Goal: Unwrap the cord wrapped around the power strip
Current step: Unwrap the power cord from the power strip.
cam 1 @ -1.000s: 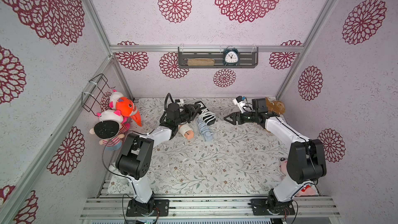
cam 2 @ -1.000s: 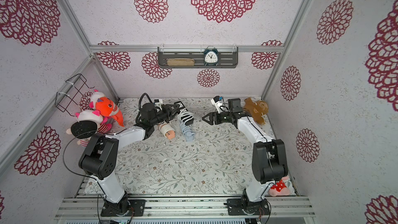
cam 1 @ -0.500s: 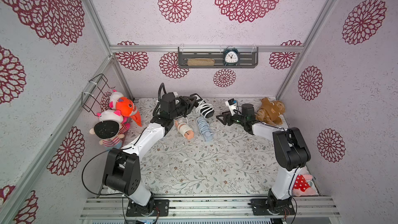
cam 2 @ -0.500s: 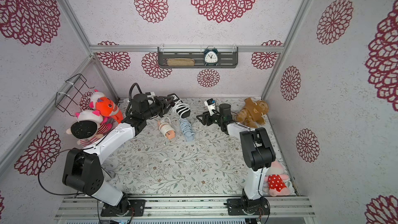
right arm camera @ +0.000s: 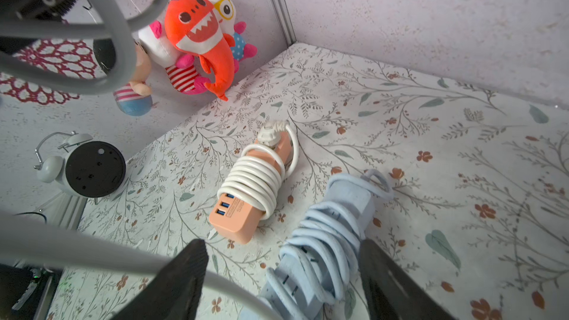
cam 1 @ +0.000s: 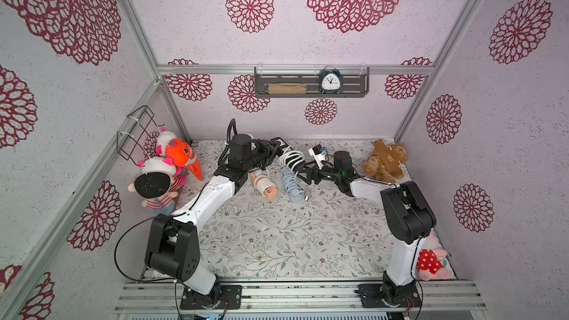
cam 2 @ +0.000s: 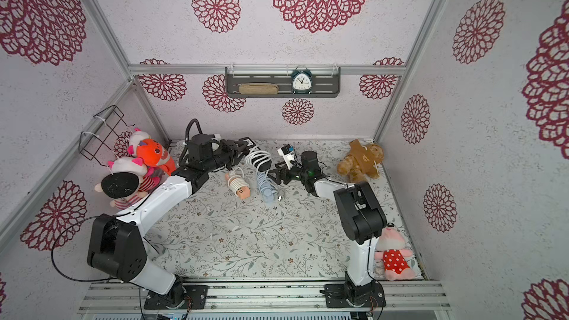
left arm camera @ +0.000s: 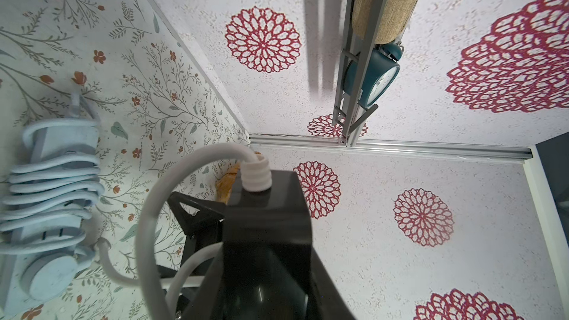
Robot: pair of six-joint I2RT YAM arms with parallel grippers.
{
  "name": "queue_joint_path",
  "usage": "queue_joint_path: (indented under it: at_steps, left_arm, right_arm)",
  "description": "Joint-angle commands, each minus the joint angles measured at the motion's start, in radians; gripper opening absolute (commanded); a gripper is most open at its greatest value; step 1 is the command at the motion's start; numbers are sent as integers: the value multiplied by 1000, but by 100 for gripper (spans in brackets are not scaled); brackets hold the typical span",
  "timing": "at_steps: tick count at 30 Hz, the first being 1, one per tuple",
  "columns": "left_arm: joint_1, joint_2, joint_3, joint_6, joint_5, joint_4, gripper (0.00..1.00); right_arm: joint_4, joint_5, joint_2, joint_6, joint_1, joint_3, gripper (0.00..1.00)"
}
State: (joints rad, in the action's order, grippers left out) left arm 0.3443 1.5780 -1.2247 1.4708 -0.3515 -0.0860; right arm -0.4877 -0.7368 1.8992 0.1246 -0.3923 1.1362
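My left gripper [cam 1: 275, 149] is shut on a black power strip [left arm camera: 265, 210], held off the table near the back wall. Its white cord [cam 1: 291, 157] is coiled around it in both top views. One loose loop [left arm camera: 147, 210] curves out from the strip's end. The cord's white plug [cam 1: 318, 152] shows just in front of my right gripper. A length of the cord [right arm camera: 101, 260] drapes across my right gripper [right arm camera: 281, 272]. That gripper is open and hovers over a light blue power strip [right arm camera: 326, 241] lying on the table.
An orange power strip [cam 1: 267, 186] wrapped in white cord lies beside the blue one [cam 1: 292, 184]. Plush toys [cam 1: 172, 161] fill the back left corner. A brown teddy [cam 1: 385, 161] sits at the back right. A spotted plush [cam 1: 431, 264] lies by the right arm's base.
My right gripper moved left and down over the blue strip, and its jaws widened. The white camera mount on its wrist shifted left with it. My left arm drew the black strip up and back.
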Motion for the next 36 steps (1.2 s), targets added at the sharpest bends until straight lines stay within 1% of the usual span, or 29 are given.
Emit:
queue_joint_path:
  at_steps: [1,3,5,7,10,13,16,20,24,27,28,29,30,32,33,36]
  left_arm:
    - [-1,-4,7,22,24,-83,0]
    - [-2,6,8,25,24,-95,0]
    - [-2,14,11,29,23,-108,0]
    - [0,20,14,35,24,-121,0]
    - [4,24,16,37,31,-134,0]
    - [7,24,24,44,34,-154,0]
    - [7,28,30,50,35,-160,0]
    - [10,34,31,51,43,-162,0]
    - [11,40,28,52,42,-172,0]
    - [12,42,40,60,37,-187,0]
    - [11,42,45,66,36,-194,0]
    - [11,43,50,69,35,-201,0]
    - [12,43,54,69,34,-207,0]
    - [11,45,63,59,31,-220,0]
    - [11,44,68,46,32,-221,0]
    - [7,30,89,31,65,-186,0]
  right_arm:
    - [192,27,-88,-59,38,8,78]
    - [266,42,-114,-78,62,3,76]
    - [274,9,-149,-51,72,-12,73]
    - [207,-35,-168,13,60,-33,67]
    - [95,-71,-152,113,32,-37,67]
    - [-3,-55,-110,196,15,-27,67]
    - [-54,-60,-64,234,-1,-7,67]
    - [-152,-73,-38,295,-25,-6,67]
    - [-203,-69,-12,331,-32,4,65]
    - [-241,-51,7,353,-32,16,56]
    - [-259,-38,12,360,-32,15,46]
    - [-275,-25,16,363,-31,13,29]
    - [-279,-19,20,365,-29,16,24]
    - [-266,-14,29,361,-20,25,22]
    - [-261,-14,28,357,-17,24,20]
    - [-194,-12,9,312,-3,25,6]
